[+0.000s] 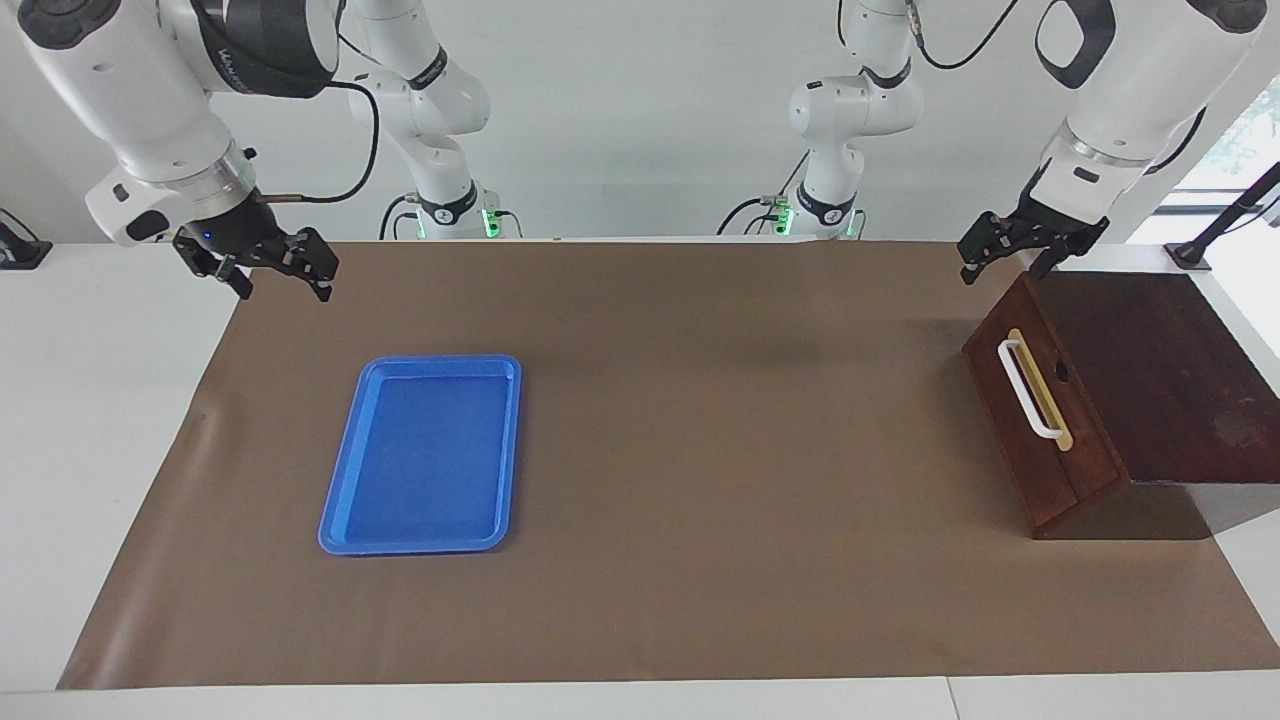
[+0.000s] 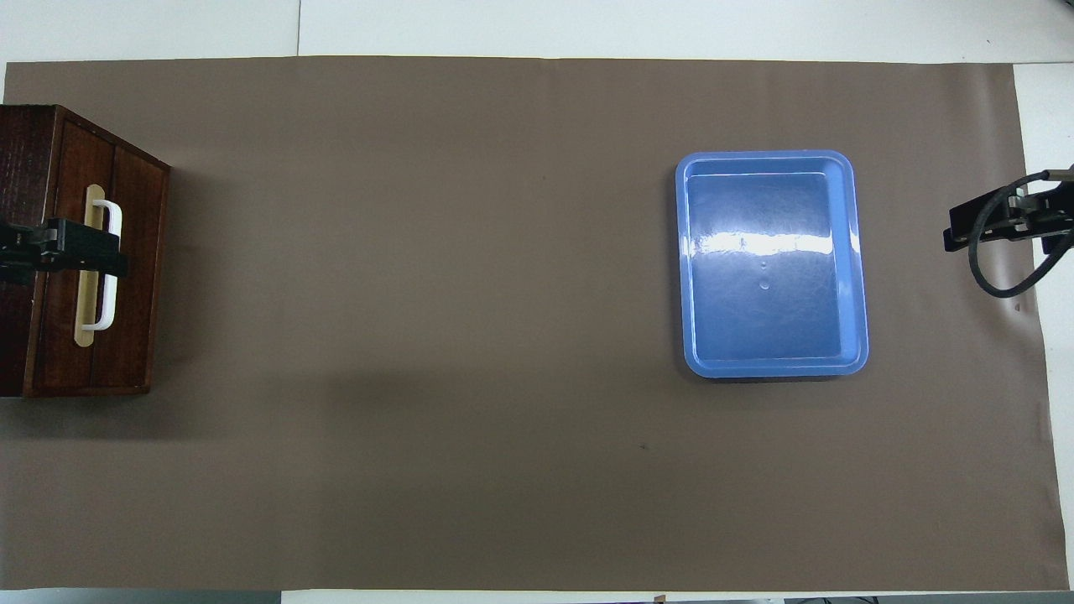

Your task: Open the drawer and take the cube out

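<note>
The dark reddish-brown drawer (image 1: 1040, 420) is closed, at the left arm's end of the table. Its front, with the white bar handle (image 1: 1030, 390) on a brass strip, faces the middle of the table. In the overhead view the drawer (image 2: 134, 277) and its handle (image 2: 109, 294) lie partly under my left gripper (image 2: 117, 262). My left gripper (image 1: 1008, 268) hangs open in the air above the drawer's front top edge and touches nothing. My right gripper (image 1: 285, 288) waits open and empty above the mat's edge at the right arm's end, and its tip (image 2: 956, 235) shows from above. The cube is hidden.
A flat blue tray (image 1: 345, 500) lies empty on the brown mat (image 1: 700, 450) toward the right arm's end; from above the tray's rim (image 2: 856, 268) shows beside the right gripper. White table surface borders the mat.
</note>
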